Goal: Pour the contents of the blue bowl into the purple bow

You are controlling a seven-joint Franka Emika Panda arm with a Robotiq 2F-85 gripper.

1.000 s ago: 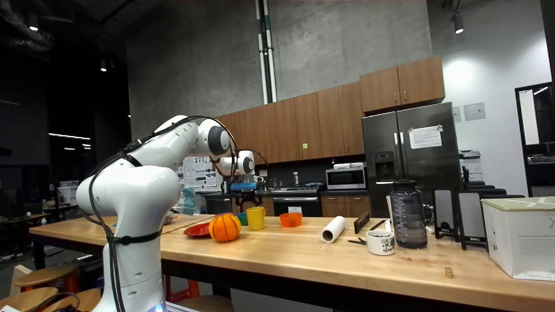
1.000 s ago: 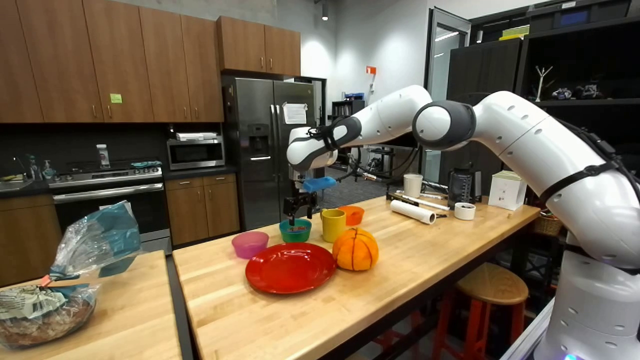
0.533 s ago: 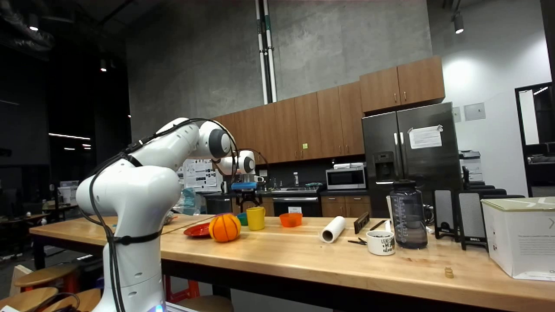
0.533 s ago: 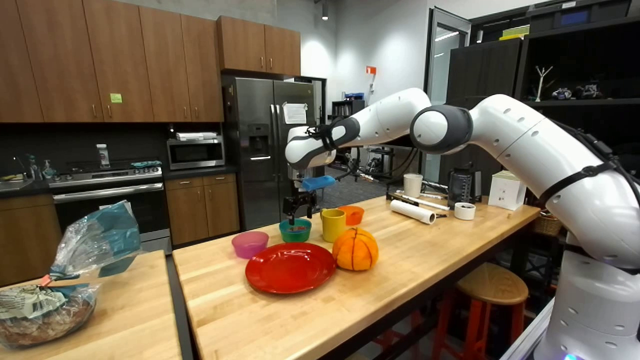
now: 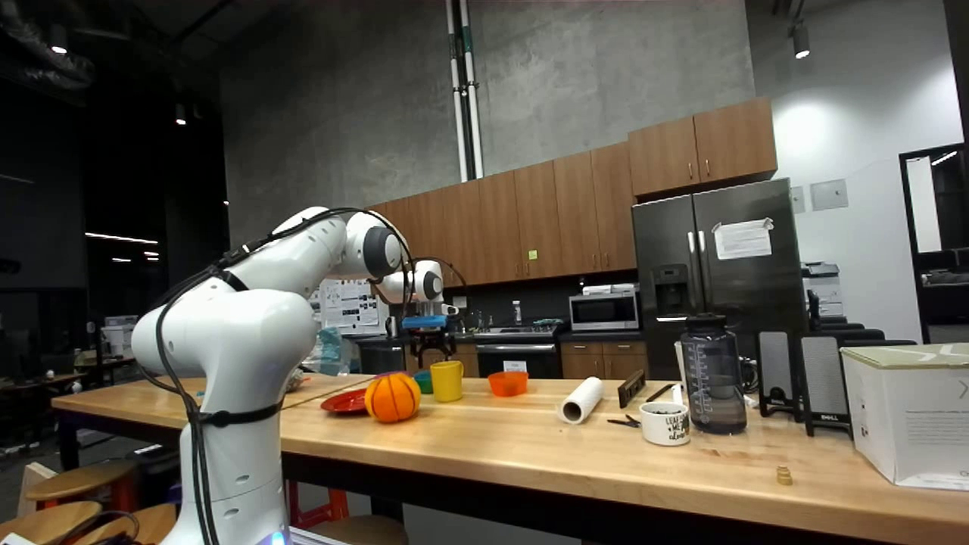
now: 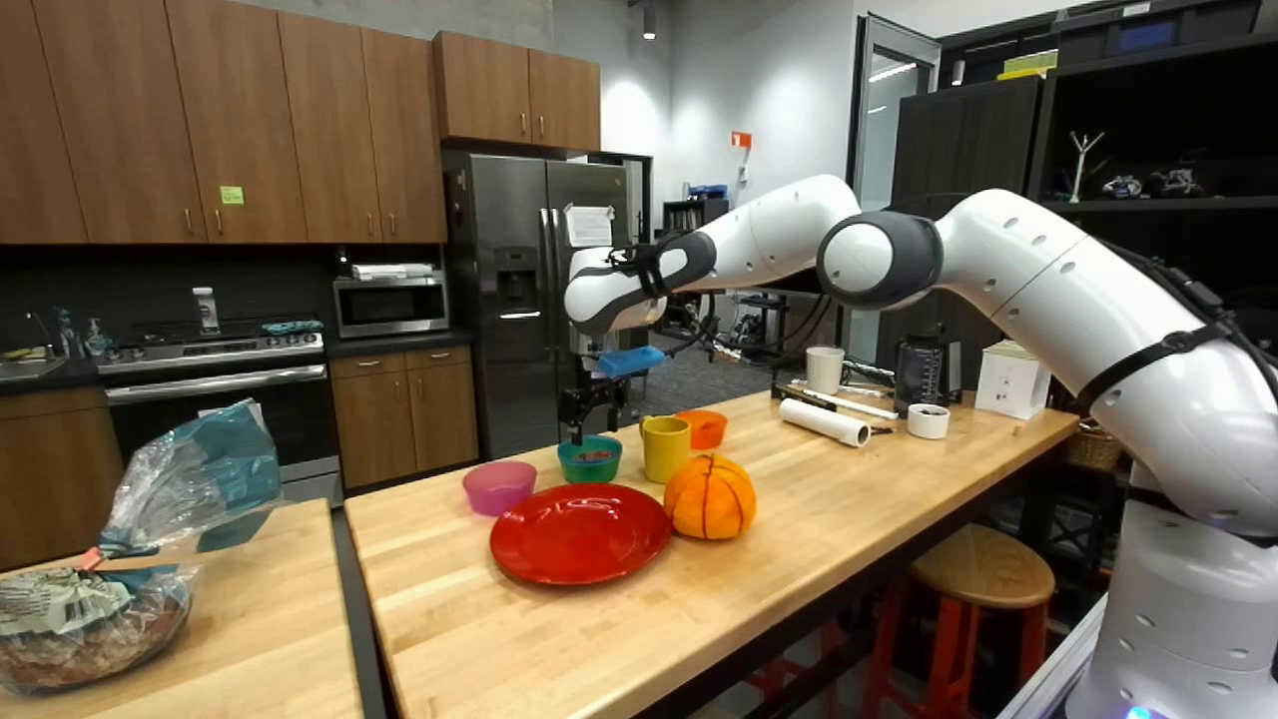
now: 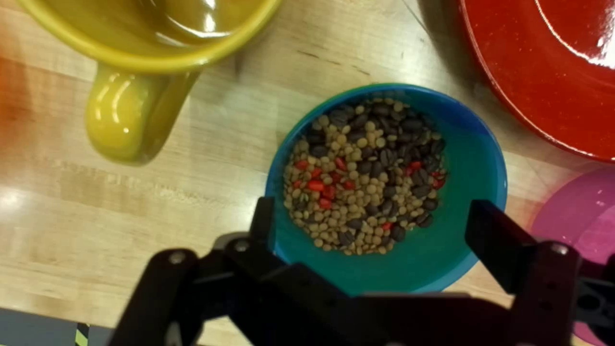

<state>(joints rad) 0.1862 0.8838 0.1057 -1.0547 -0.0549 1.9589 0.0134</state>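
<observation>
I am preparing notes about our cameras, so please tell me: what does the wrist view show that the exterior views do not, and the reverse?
Only the wrist view: the pale lentils, dark beans and red bits as separate pieces (an exterior view gives just a blurred mix), and a striped strip at the lower left.
Only the exterior views: the fridge, the microwave and the white roll.
Both: the yellow cup, the blue-green bowl, the purple bowl, the red plate, and the jaws, standing open.
</observation>
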